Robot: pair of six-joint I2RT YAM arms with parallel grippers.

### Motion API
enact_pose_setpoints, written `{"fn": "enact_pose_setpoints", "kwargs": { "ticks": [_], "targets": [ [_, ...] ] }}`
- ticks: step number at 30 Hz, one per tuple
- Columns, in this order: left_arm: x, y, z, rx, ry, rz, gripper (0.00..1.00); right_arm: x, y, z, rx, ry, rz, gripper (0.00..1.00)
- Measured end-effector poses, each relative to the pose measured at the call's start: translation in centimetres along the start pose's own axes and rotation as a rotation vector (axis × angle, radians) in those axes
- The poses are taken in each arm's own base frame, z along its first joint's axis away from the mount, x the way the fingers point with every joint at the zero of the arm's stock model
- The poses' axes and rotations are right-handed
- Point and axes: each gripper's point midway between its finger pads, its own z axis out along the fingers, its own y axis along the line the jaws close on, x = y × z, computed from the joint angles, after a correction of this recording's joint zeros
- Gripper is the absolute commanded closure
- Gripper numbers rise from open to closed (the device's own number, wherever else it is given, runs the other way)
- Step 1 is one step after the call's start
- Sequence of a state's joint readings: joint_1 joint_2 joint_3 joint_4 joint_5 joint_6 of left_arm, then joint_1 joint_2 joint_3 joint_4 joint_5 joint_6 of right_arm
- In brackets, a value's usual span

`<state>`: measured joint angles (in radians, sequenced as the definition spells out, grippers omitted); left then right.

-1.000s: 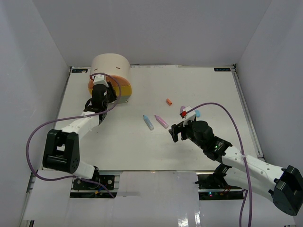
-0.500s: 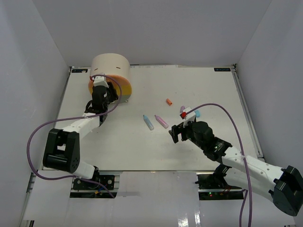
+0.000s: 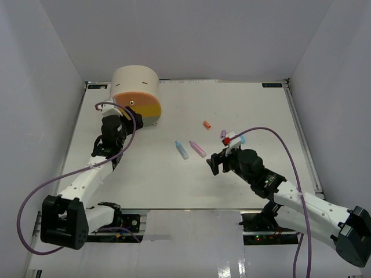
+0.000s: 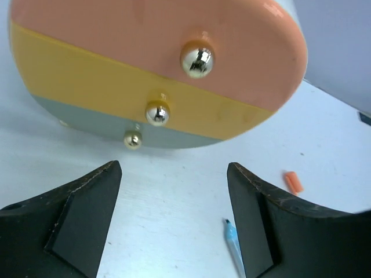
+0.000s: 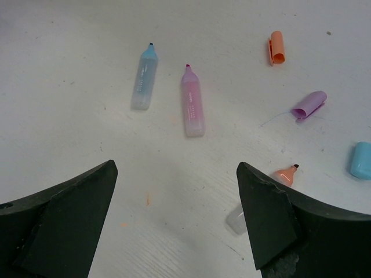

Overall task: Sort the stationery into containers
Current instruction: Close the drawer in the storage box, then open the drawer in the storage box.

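The beige cabinet (image 3: 134, 81) stands at the far left with its orange (image 4: 232, 35), yellow (image 4: 87, 75) and grey-green (image 4: 87, 119) drawers all flush, each with a round knob. My left gripper (image 3: 117, 117) is open and empty, a short way in front of the drawers (image 4: 174, 220). My right gripper (image 3: 215, 163) is open and empty above the table (image 5: 177, 220). A blue marker (image 5: 144, 77) and a pink marker (image 5: 192, 101) lie ahead of it. An orange-tipped marker (image 5: 285, 174) lies partly behind its right finger.
An orange cap (image 5: 276, 47), a purple cap (image 5: 308, 105) and a blue cap (image 5: 360, 160) lie loose to the right of the markers. White walls (image 3: 46, 87) enclose the table on three sides. The left wrist view also shows the blue marker (image 4: 232, 240) and orange cap (image 4: 293, 181).
My left gripper has drawn back from the cabinet front towards the near left, and more of the drawer faces now shows. The right arm has barely moved.
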<state>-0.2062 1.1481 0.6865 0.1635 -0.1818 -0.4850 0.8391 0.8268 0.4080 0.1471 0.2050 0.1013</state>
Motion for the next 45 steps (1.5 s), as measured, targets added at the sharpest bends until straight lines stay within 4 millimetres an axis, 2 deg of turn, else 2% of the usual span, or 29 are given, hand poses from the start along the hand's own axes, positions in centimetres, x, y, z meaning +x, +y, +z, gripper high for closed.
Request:
{"fn": "enact_pose_setpoints", "kwargs": {
  "ticks": [3,5,8,9,11,13,17,23,29,45],
  "targets": [
    [1.3,1.3,-0.9,0.008,0.043,-0.095,0.15,-0.1,0.1,-0.1,-0.006,-0.009,0.001,0.10],
    [2.9,3.4,-0.9,-0.015,0.087,-0.177,0.15,0.0,0.2,-0.2,-0.011,-0.010,0.001,0.10],
    [6.3,7.1,-1.3,-0.076,0.162,-0.307,0.19,-0.1,0.4,-0.3,-0.027,-0.016,0.003,0.10],
    [7.4,7.8,-1.5,-0.087,0.188,-0.343,0.20,-0.1,0.6,-0.3,-0.035,-0.019,0.004,0.10],
    [9.2,7.9,-1.6,-0.071,0.232,-0.395,0.22,-0.2,0.9,-0.3,-0.058,-0.023,0.002,0.10],
    [9.8,7.2,-1.3,-0.027,0.250,-0.435,0.25,-0.1,1.5,-0.4,-0.089,-0.024,-0.001,0.10],
    [9.3,6.0,-0.4,0.053,0.224,-0.469,0.31,-0.1,2.3,-0.5,-0.136,-0.026,-0.002,0.10],
    [9.2,5.5,1.2,0.110,0.194,-0.489,0.37,-0.5,2.7,-0.7,-0.161,-0.043,-0.005,0.10],
    [10.2,5.7,2.9,0.127,0.211,-0.501,0.40,-0.5,2.6,-0.7,-0.160,-0.046,-0.019,0.10],
    [8.4,5.3,6.6,0.180,0.148,-0.485,0.46,-0.5,2.4,-0.7,-0.152,-0.046,-0.030,0.10]
  ]
}}
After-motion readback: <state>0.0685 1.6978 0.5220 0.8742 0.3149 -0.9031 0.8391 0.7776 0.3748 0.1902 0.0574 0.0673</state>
